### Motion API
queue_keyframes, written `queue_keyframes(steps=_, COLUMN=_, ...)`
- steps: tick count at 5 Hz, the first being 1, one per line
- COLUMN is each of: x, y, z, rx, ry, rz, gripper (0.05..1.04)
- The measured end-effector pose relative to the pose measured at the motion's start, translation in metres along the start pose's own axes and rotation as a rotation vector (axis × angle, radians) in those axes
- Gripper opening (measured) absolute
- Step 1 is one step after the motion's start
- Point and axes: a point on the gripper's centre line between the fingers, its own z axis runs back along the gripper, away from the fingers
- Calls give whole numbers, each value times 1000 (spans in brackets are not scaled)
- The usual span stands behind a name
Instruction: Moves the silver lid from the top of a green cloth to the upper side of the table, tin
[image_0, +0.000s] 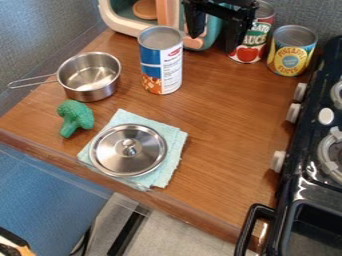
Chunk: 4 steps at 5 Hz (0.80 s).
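Claw (216, 42) seen at top, released, nothing grasped. Blue can (151, 62) might be knocked if lid (147, 152) is carried low. Lid is seated on green cloth (175, 145), near table (227, 125) front; knob (128, 146) could be lost if pinched off-centre. Counted: three cans (291, 52), one lid, one cloth, one saucepan (93, 92), one toy broccoli (75, 115).

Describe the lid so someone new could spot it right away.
On the wooden table, by its near edge, lies a pale green cloth. The lid rests on it: round, shiny silver, a small knob in its middle. Unlike the silver pot, it has no long handle.
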Motion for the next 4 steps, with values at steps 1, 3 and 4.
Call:
queue_keyframes(steps=1, x=-6, y=-1, z=-14, rx=-10, ry=39, rz=4, gripper=1001)
queue_keyframes(steps=3, x=-64, y=0, z=-10, rx=-40, ry=47, rz=42, gripper=1001)
queue_keyframes(steps=4, x=-86, y=8, z=-2, rx=-30, ry=28, rz=42, gripper=1001)
